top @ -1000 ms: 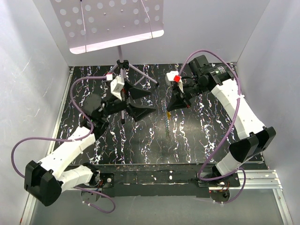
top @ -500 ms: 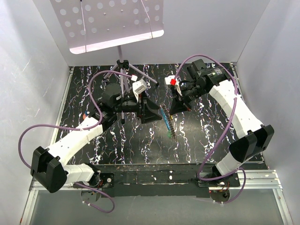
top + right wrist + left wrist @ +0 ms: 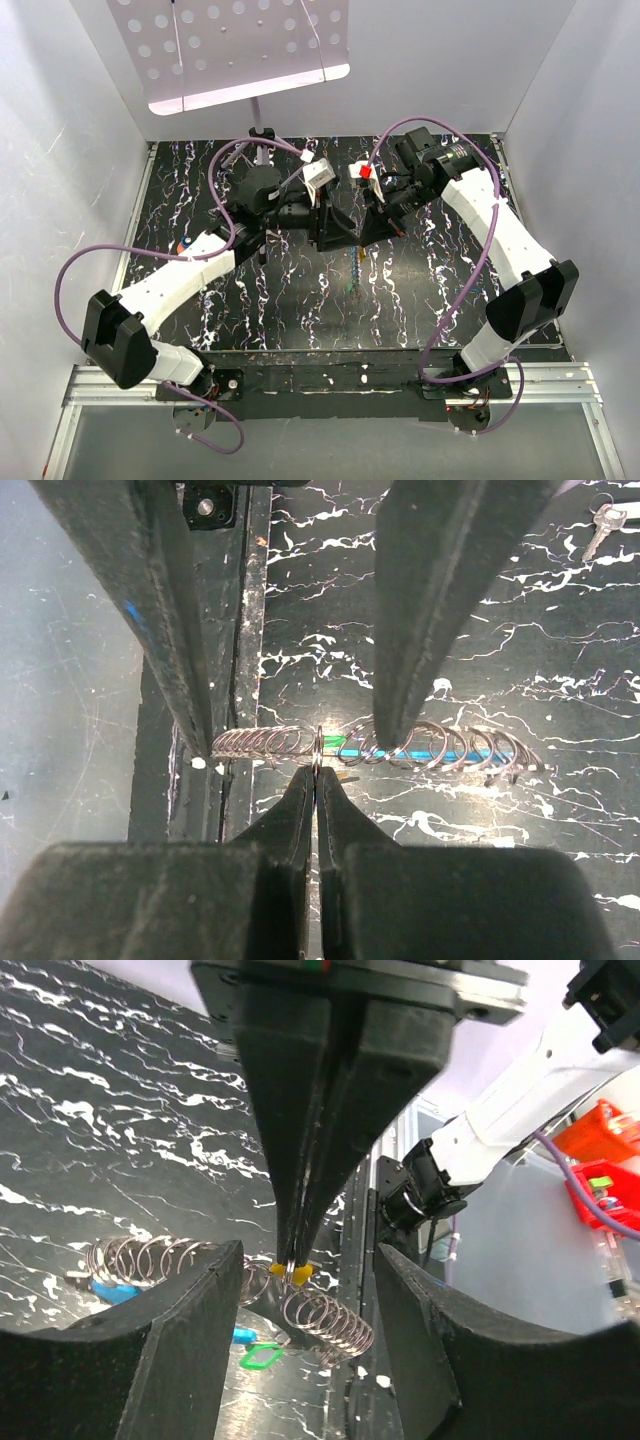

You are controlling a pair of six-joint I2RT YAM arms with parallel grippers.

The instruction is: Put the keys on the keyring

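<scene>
Fingers (image 3: pixel 300 810) of the right arm are pressed together on a single loop of the keyring (image 3: pixel 470 752), a long wire coil held over the middle of the dark marbled surface (image 3: pixel 250 300). The left arm's fingers (image 3: pixel 190 1340) stand spread to either side of that coil, gripping nothing.

Threading looks to be under way rather than finished. A blue key (image 3: pixel 105 1290) lies along one end of the coil, though whether it is actually on the wire cannot be told. What looks like the yellow key (image 3: pixel 290 1273) shows only as a fleck at the tips of the right arm's fingers, and it too cannot be confirmed as threaded. By this reading, working a key round the pinched loop is yet to be done.

Counted:
- one keyring
- one blue key
- one yellow key, partly seen
- one green tag (image 3: pixel 260 1357) and one smaller blue piece (image 3: pixel 243 1336), both just beside the coil
- one pale key (image 3: pixel 598 525) lying loose on the surface, well apart from the ring
- two arms, meeting at the centre
</scene>
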